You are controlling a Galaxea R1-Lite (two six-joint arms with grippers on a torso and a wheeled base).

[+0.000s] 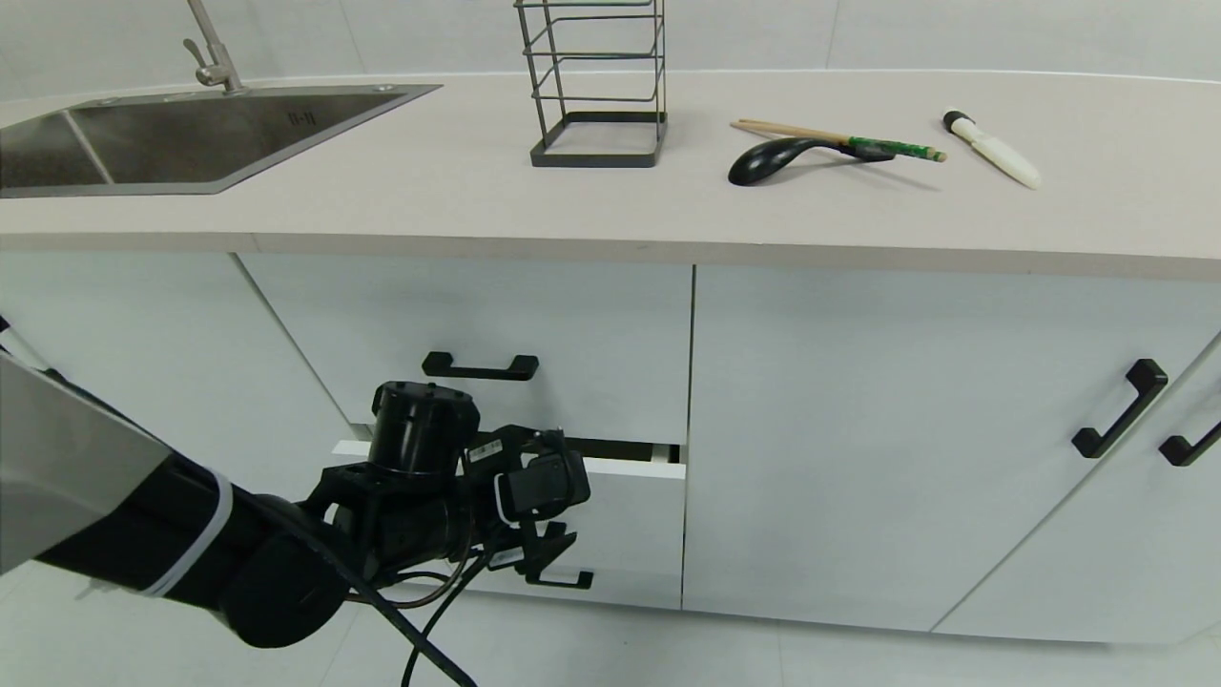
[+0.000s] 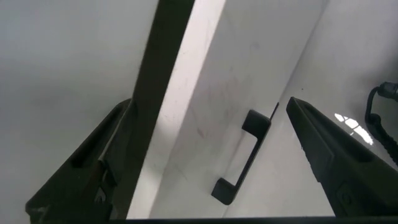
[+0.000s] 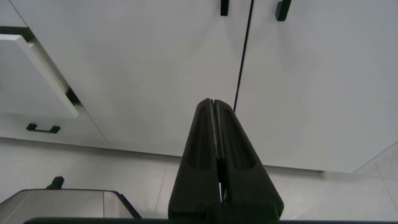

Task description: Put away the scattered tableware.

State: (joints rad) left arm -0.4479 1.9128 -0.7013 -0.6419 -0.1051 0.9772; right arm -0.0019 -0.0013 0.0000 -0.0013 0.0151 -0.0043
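Note:
On the counter lie a black spoon (image 1: 763,162), a pair of chopsticks (image 1: 839,138) resting across its handle, and a white knife (image 1: 992,153) with a black grip. Low down, my left gripper (image 1: 548,563) (image 2: 209,101) is open in front of the lower drawer (image 1: 610,525). The drawer's black handle (image 1: 563,579) (image 2: 239,158) sits between the spread fingers (image 2: 323,149), a little beyond their tips. The drawer stands slightly pulled out, with a dark gap along its top. My right gripper (image 3: 213,101) is shut on nothing and points at the cabinet doors.
A black wire rack (image 1: 596,86) stands mid-counter, left of the tableware. A steel sink (image 1: 191,134) with a tap is at the far left. An upper drawer handle (image 1: 480,365) sits above my left arm. Cabinet doors with black handles (image 1: 1118,408) are to the right.

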